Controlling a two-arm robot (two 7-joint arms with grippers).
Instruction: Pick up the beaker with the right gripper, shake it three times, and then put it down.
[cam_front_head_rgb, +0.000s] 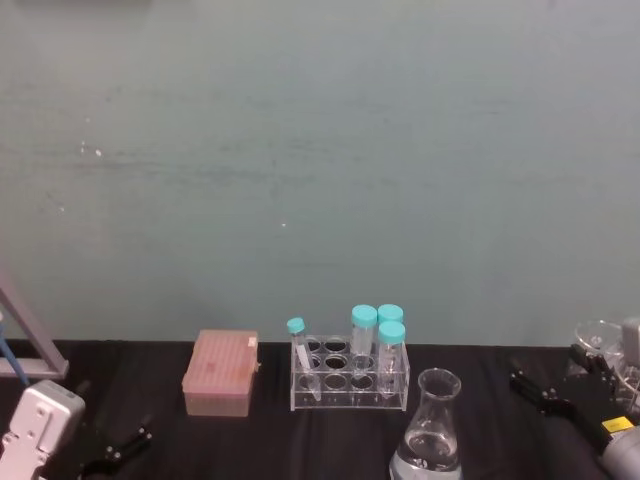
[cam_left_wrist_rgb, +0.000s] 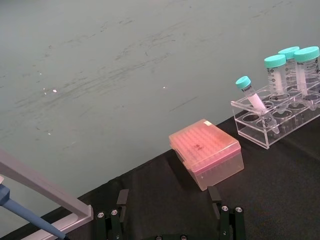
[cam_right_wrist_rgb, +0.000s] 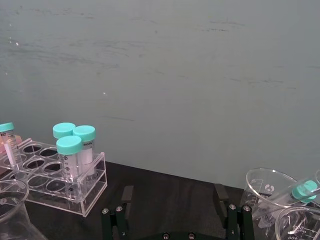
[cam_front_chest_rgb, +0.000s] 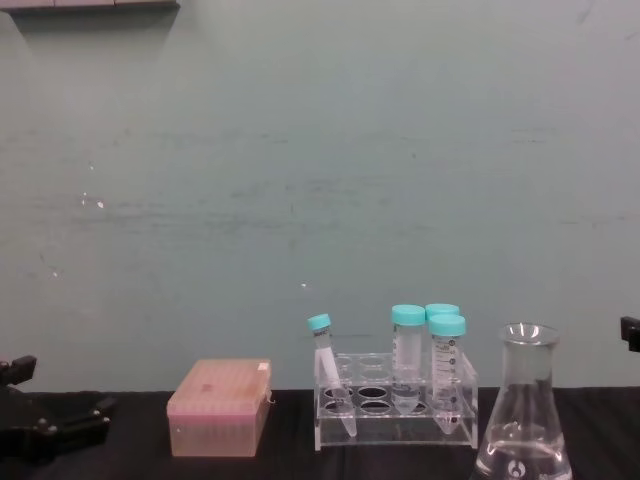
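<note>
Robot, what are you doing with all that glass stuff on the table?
Nothing is being held yet. The beaker stands on the black table, just in front of the clear rack of teal-capped tubes, with a pink box off to the rack's left. The right gripper waits open to the beaker's right, not touching it. The left gripper sits open at the table's left.

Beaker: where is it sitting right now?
The beaker stands on the black table, right of centre in the head view, just in front of the tube rack's right end, with the right hand off to its right.
</note>
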